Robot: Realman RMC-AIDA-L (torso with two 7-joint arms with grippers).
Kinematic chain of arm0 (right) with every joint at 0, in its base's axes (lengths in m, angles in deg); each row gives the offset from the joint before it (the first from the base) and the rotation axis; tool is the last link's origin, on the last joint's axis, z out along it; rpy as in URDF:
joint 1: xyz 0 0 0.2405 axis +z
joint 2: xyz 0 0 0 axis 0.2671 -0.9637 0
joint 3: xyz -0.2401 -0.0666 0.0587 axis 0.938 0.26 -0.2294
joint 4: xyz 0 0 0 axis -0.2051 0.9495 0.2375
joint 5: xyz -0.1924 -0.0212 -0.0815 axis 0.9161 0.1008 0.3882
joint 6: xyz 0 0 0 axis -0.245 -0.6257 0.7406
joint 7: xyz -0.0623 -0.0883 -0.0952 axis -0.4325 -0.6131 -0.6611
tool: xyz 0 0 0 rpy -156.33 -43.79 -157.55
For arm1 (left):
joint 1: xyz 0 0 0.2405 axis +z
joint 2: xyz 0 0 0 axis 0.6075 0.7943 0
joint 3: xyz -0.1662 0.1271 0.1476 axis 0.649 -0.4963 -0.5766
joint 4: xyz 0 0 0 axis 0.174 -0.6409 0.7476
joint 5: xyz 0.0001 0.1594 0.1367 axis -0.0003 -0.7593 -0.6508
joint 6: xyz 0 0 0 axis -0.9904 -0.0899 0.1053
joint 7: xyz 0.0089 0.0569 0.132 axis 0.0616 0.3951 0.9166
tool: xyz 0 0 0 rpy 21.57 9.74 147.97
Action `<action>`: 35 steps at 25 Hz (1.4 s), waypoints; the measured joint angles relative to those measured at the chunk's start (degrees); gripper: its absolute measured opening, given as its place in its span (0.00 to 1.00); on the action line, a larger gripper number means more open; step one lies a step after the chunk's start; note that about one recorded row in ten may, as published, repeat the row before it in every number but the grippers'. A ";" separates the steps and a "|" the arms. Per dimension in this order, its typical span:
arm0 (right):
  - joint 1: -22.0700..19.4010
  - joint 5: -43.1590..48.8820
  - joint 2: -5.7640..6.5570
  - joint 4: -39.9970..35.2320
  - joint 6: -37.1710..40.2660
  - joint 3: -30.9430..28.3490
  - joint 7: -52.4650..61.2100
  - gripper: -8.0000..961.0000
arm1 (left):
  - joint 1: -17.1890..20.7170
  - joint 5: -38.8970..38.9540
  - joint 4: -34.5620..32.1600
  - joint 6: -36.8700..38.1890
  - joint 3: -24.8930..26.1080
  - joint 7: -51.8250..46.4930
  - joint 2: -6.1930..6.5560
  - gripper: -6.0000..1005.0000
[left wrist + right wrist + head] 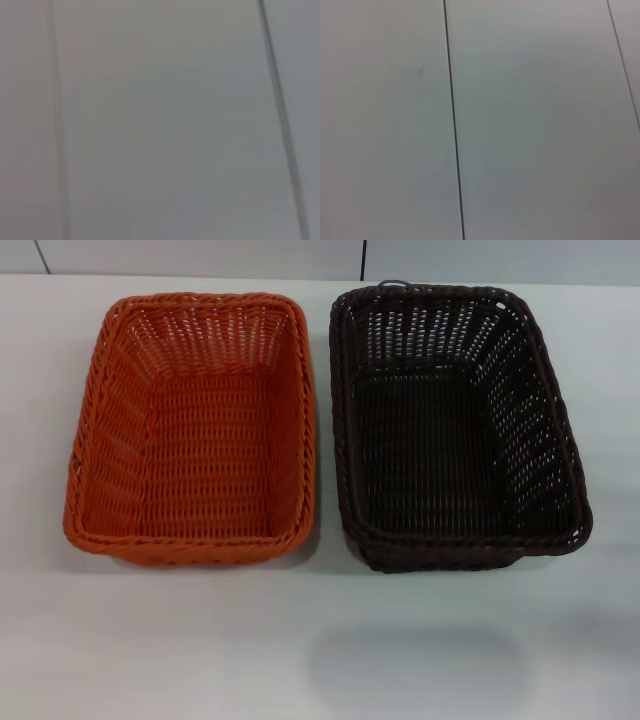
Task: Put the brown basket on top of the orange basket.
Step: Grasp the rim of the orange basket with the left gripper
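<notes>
The orange basket [190, 430] stands on the white table [320, 650] at the left in the head view, empty, long side running away from me. The brown basket [455, 425] stands right beside it on the right, empty, its rim close to the orange one's rim. Neither gripper shows in any view. Both wrist views show only plain pale panels with thin dark seams, and no basket.
Bare table surface lies in front of the two baskets and at their outer sides. A pale wall with vertical seams [362, 258] rises behind the table's far edge.
</notes>
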 joint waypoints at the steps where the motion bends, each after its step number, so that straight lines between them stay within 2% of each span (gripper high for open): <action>1: -0.05 0.00 0.00 -0.02 -0.03 0.18 0.00 0.79 | 0.00 -0.08 -0.35 -0.93 -1.73 -0.45 0.26 0.77; 3: 0.00 -0.10 -0.02 -0.05 0.02 0.54 -0.03 0.79 | -0.03 -0.13 -2.85 -6.56 -5.18 -3.68 1.55 0.77; 4: 0.00 -0.10 -0.02 -0.05 0.02 0.54 -0.03 0.79 | -0.03 -0.13 -2.85 -6.56 -5.18 -3.68 1.55 0.77; 8: 0.34 -0.22 0.02 -0.08 0.61 0.53 -0.03 0.79 | 0.64 -1.58 -8.81 -14.21 -6.31 -7.67 3.72 0.77; 11: 0.37 -0.28 0.08 -0.08 0.64 0.47 -0.03 0.79 | 2.44 -9.45 -17.36 -25.17 -7.14 -15.59 7.47 0.77; 12: 0.42 -0.30 0.10 -0.09 0.64 0.39 -0.03 0.79 | 4.16 -17.41 -24.65 -31.27 -7.12 -25.21 10.44 0.77; 13: 0.57 -0.32 0.13 -0.10 0.66 0.22 -0.03 0.79 | 5.65 -25.43 -30.68 -34.28 -6.42 -36.95 12.47 0.77; 14: 0.57 -0.32 0.13 -0.10 0.66 0.22 -0.03 0.79 | 5.65 -25.43 -30.68 -34.28 -6.42 -36.95 12.47 0.77; 15: 0.70 -0.34 0.15 -0.09 0.68 0.21 -0.03 0.79 | 6.61 -31.94 -34.44 -35.55 -5.43 -45.11 13.54 0.77; 17: 0.92 -0.34 0.19 -0.07 0.78 0.30 -0.03 0.79 | 7.86 -39.68 -39.67 -36.28 -3.34 -53.92 14.23 0.77; 18: 1.02 -0.33 0.23 -0.01 0.98 0.24 -0.03 0.79 | 9.40 -48.32 -45.13 -36.89 -0.76 -61.81 13.91 0.77; 19: 1.02 -0.34 0.25 0.01 1.05 0.13 -0.03 0.79 | 10.28 -53.80 -48.49 -37.61 0.96 -66.34 13.27 0.77; 20: 1.02 -0.34 0.25 0.01 1.05 0.13 -0.03 0.79 | 10.28 -53.80 -48.49 -37.61 0.96 -66.34 13.27 0.77; 21: 1.03 -0.34 0.24 0.01 1.13 0.05 -0.03 0.79 | 10.89 -58.41 -51.06 -38.33 2.29 -69.76 12.58 0.77; 22: 1.04 -0.34 0.25 -0.01 1.18 0.00 -0.03 0.79 | 11.27 -62.75 -53.58 -39.42 3.63 -72.44 11.61 0.77; 23: 1.16 -0.34 0.25 -0.06 1.25 0.00 -0.03 0.79 | 11.56 -71.87 -57.82 -42.17 6.24 -76.82 9.40 0.77; 24: 1.16 -0.34 0.25 -0.06 1.25 0.00 -0.03 0.79 | 11.56 -71.87 -57.82 -42.17 6.24 -76.82 9.40 0.77; 25: 1.27 -0.33 0.25 -0.06 1.28 -0.01 -0.03 0.79 | 11.49 -76.91 -59.76 -44.30 7.68 -79.02 7.74 0.77; 27: 1.49 -0.34 0.25 -0.02 1.33 -0.01 -0.03 0.79 | 11.32 -81.89 -61.90 -47.47 9.07 -80.29 5.59 0.77; 28: 1.62 -0.34 0.25 0.07 1.40 0.07 -0.03 0.79 | 10.69 -87.35 -64.52 -53.69 11.30 -78.56 1.68 0.77; 29: 1.62 -0.34 0.25 0.07 1.40 0.07 -0.03 0.79 | 10.69 -87.35 -64.52 -53.69 11.30 -78.56 1.68 0.77; 31: 1.67 -0.33 0.25 0.14 1.49 0.27 -0.03 0.79 | 9.21 -87.98 -64.09 -59.41 11.94 -73.38 -0.09 0.77; 33: 1.71 -0.34 0.29 0.30 2.17 0.36 -0.03 0.79 | 6.18 -84.86 -60.28 -65.34 11.65 -68.14 -0.16 0.77; 35: 1.72 -0.34 0.29 0.34 2.51 0.36 -0.03 0.79 | 4.98 -84.20 -58.86 -66.30 12.44 -66.61 -0.23 0.77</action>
